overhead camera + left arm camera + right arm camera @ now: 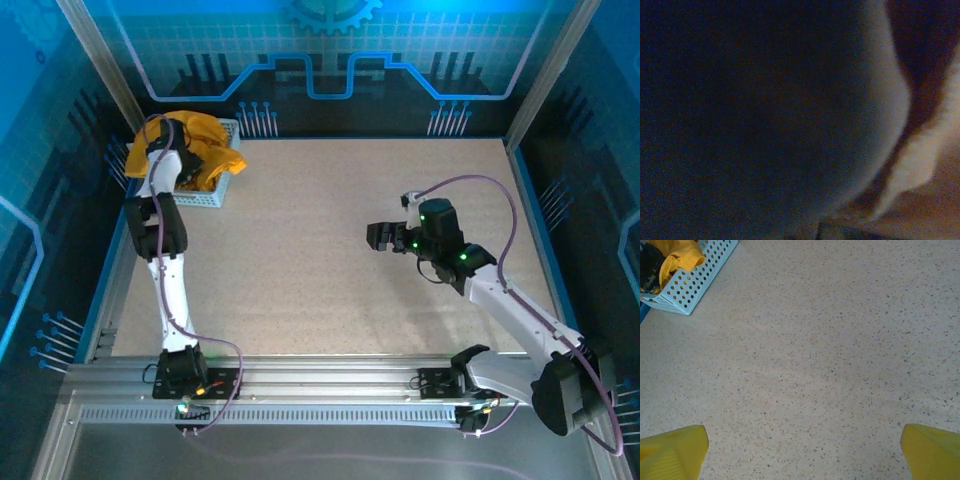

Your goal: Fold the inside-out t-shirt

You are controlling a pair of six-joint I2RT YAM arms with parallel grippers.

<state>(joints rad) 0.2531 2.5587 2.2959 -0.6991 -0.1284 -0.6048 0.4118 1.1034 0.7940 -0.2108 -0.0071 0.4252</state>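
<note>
— What stands nearest, on the side away from the basket [214, 196]?
— The right arm [500, 295], bent at the elbow and reaching over the table [330, 300] towards the basket. The right jaws stand wide apart with nothing between them. Their yellow, ridged fingertips [672, 452] hang over speckled beige table, well apart from the basket.
— And the left arm [165, 270]?
— It stretches almost straight up to the basket, with its wrist tipped down into it.
— Where is the inside-out t-shirt [205, 135]?
— It is bunched in the basket, a pale plastic tray with perforated walls. Soft mustard-yellow folds spill over the rim, and the left jaws are sunk in that heap.
— Are they clamped on the cloth?
— One cannot tell. The left wrist camera gives dark, blurred cloth pressed close, with a paler fold at one edge.
</note>
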